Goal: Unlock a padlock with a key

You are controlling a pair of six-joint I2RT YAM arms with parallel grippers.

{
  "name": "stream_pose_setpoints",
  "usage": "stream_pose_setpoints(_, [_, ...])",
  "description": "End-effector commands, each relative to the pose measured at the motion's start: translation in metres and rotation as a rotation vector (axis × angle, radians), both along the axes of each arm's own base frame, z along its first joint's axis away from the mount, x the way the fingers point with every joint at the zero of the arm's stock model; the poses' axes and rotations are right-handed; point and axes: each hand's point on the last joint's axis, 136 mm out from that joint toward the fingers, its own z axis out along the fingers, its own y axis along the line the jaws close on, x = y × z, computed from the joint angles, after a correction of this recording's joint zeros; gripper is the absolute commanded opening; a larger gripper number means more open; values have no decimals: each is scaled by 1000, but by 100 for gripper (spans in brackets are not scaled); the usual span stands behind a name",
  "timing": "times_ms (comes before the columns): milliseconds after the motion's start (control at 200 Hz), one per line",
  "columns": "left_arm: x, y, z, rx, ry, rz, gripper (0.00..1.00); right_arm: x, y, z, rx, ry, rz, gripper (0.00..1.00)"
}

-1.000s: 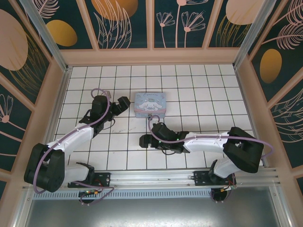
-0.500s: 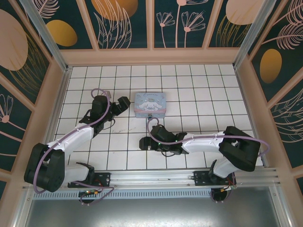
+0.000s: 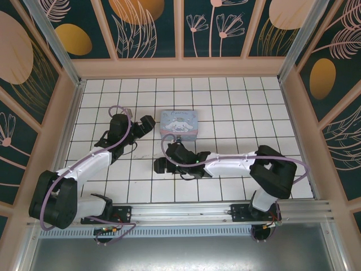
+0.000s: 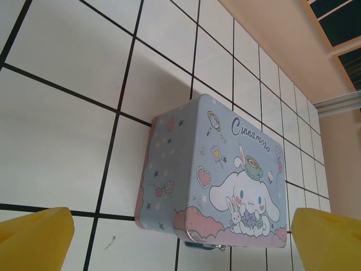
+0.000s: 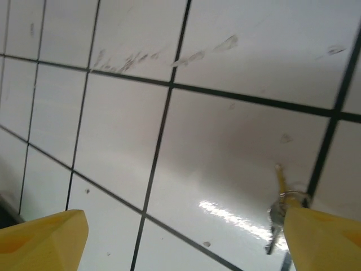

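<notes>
Between the right gripper's [image 5: 181,243] wide-spread yellow fingers [image 5: 45,237] lies white tile [image 5: 220,141] — the keys [image 5: 276,214] on their ring sit just against the right-hand finger. Left gripper [image 4: 180,240], fingers equally wide apart and holding nothing, faces the cartoon box [image 4: 220,164] — the padlock [image 4: 211,247] peeks out, tiny, at its lower edge.

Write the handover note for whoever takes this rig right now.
Left gripper: open, facing the box, holding nothing.
Right gripper: open, low over the table, keys beside one finger, not gripped.
Padlock: likely the small piece at the box's front edge; too small to confirm.
Done: nothing picked up, padlock untouched.
Left: grip a key, insert, turn.
</notes>
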Motion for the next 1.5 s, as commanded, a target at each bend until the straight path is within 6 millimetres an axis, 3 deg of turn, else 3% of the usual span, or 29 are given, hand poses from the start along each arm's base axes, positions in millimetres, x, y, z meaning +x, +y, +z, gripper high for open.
stream_pose_setpoints(0, [3, 2, 4, -9, -16, 11, 99, 8, -28, -12, -190, -30, -87, 84])
stream_pose_setpoints(265, [5, 18, -3, 42, 30, 99, 99, 6, -34, -39, -321, -18, -106, 60])
stream_pose_setpoints(626, [6, 12, -6, 27, 38, 78, 99, 6, -22, -49, -322, -8, -92, 57])
stream_pose_setpoints(1211, [5, 11, 1, 11, 10, 71, 99, -17, -17, -89, -471, 24, -53, 39])
stream_pose_setpoints(1496, [2, 11, -3, 11, 16, 64, 99, -20, -22, -102, -447, 59, -49, 11])
